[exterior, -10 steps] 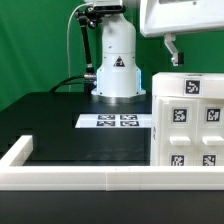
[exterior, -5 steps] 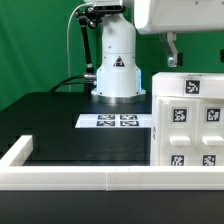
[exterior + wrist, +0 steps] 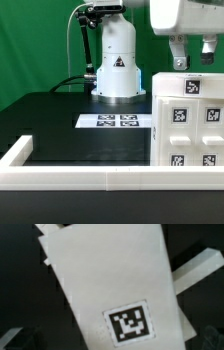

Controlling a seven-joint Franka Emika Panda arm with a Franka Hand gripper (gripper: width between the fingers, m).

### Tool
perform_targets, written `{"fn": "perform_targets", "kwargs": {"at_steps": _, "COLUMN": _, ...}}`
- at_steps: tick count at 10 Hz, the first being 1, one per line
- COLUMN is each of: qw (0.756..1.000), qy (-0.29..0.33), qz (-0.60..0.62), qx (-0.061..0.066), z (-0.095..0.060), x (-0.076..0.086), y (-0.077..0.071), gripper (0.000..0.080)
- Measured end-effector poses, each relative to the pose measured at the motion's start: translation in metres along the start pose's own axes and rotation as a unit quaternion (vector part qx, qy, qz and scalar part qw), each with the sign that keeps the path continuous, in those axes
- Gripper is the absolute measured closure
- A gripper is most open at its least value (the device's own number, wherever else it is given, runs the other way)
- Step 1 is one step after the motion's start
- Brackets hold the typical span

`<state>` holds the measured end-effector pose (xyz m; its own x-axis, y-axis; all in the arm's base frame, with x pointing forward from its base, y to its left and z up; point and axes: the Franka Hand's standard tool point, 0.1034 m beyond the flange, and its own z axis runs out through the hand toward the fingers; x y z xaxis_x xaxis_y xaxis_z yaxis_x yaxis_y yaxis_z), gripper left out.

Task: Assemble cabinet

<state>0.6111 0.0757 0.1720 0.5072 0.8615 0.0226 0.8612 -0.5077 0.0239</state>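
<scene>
One cabinet [image 3: 188,120] stands on the desk [image 3: 60,125], at the exterior view's right of the marker board [image 3: 116,121] and just beside it. Its front carries several square tags; whether the tagged blocks are separate pieces or seated in the body cannot be told. Tool [image 3: 192,55] hovers above the cabinet's top edge, fingers [image 3: 176,58] spread wide, nothing between them. Wrist view: a long white panel [image 3: 110,280] with one tag [image 3: 131,323] fills the frame, tilted; dark desk on both sides.

Handling, judged: white moulded plastic, so stiff and probably light for its bulk, hollow. Smooth faces look slippery; a pinch on a flat face could slide. Not fragile, but thin walls could flex under a hard squeeze.

Grasp site, judged: straddle a narrow wall or the panel's short width, near mid-length to avoid tipping, clear of the tags. Risk: a light body may shift or topple if one finger lands first.
</scene>
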Motion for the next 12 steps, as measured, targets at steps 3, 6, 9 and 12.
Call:
{"fn": "perform_targets", "kwargs": {"at_steps": 3, "qw": 0.997, "qy": -0.007, "qz": -0.07, "qx": -0.01, "z": -0.001, "x": -0.004, "y": -0.001, "gripper": 0.0003}}
{"fn": "perform_targets", "kwargs": {"at_steps": 6, "qw": 0.996, "qy": -0.01, "qz": -0.084, "qx": -0.012, "z": 0.01, "x": -0.012, "y": -0.003, "gripper": 0.0003}}
{"fn": "perform_targets", "kwargs": {"at_steps": 9, "qw": 0.997, "qy": -0.014, "qz": -0.081, "qx": -0.01, "z": 0.02, "x": -0.018, "y": -0.004, "gripper": 0.0003}}
{"fn": "perform_targets", "kwargs": {"at_steps": 12, "qw": 0.997, "qy": -0.016, "qz": -0.079, "qx": -0.01, "z": 0.023, "x": -0.02, "y": -0.003, "gripper": 0.0003}}
